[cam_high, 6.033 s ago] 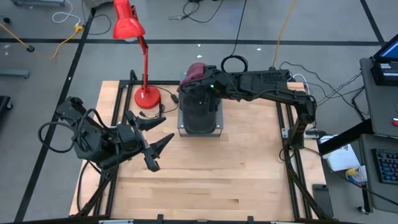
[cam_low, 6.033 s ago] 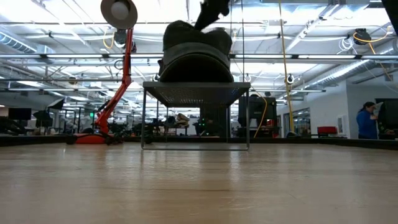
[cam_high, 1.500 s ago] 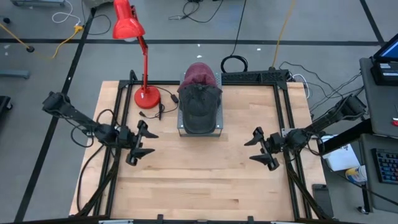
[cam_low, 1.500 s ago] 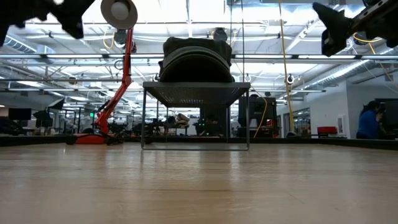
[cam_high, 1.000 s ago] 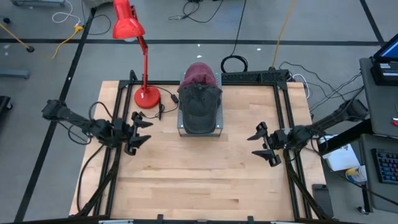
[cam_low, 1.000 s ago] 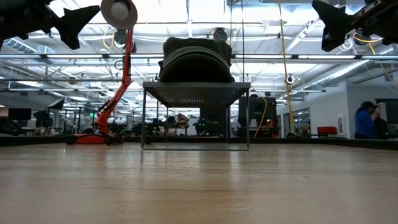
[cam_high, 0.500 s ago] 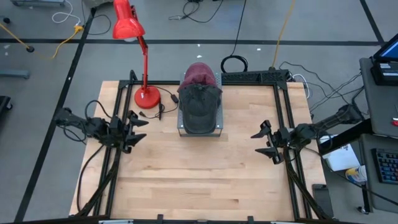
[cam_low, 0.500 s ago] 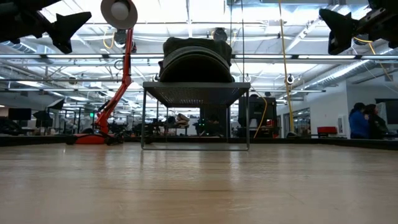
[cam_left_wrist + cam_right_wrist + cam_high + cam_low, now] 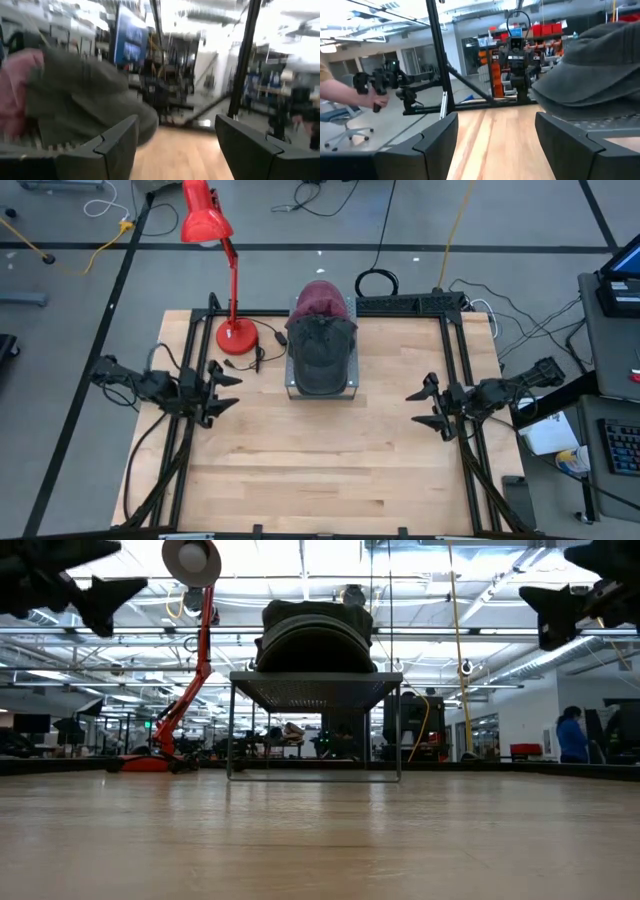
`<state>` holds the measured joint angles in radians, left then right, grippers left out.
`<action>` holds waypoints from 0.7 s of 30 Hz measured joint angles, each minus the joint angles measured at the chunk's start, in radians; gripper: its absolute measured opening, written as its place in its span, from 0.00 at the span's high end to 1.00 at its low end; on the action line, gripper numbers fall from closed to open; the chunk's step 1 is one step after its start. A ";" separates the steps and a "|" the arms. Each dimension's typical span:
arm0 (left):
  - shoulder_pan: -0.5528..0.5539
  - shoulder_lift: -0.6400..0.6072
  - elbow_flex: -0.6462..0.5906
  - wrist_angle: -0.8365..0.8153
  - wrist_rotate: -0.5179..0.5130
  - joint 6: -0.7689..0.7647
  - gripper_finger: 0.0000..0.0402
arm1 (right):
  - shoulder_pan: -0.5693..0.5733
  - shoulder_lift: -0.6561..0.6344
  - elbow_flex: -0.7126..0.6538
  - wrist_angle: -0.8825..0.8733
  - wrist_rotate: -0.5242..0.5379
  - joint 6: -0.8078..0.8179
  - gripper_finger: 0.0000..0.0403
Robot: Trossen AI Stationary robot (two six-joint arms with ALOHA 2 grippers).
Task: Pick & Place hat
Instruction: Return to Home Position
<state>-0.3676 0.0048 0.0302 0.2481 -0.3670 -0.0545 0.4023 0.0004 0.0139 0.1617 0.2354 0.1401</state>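
A dark grey cap lies on top of a dark red cap; both rest on a small metal mesh stand at the table's far middle. The stack also shows in the low view, the left wrist view and the right wrist view. My left gripper is open and empty at the table's left edge, pointing toward the stand. My right gripper is open and empty at the table's right edge, pointing left.
A red desk lamp stands at the far left beside the stand, its base on the table with a cord. A black frame runs along the table's edges. A person moves in the room behind. Bare wood lies in the near half.
Both arms have drawn back a little toward their own table edges, my left gripper leftward and my right gripper rightward, the left staying open and the right opening. The caps have kept still on the stand.
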 joint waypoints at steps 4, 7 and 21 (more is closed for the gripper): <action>0.000 0.000 -0.005 -0.084 0.000 -0.056 0.33 | 0.000 0.002 0.000 -0.030 -0.001 0.047 0.35; 0.000 0.002 -0.016 -0.114 0.015 -0.065 0.33 | 0.000 0.003 0.000 -0.053 -0.001 0.060 0.35; 0.000 0.002 -0.014 -0.182 0.026 -0.211 0.33 | 0.000 0.006 0.000 -0.069 -0.002 0.058 0.36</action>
<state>-0.3676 0.0063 0.0162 0.0663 -0.3406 -0.2653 0.4026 0.0067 0.0139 0.0929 0.2337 0.1978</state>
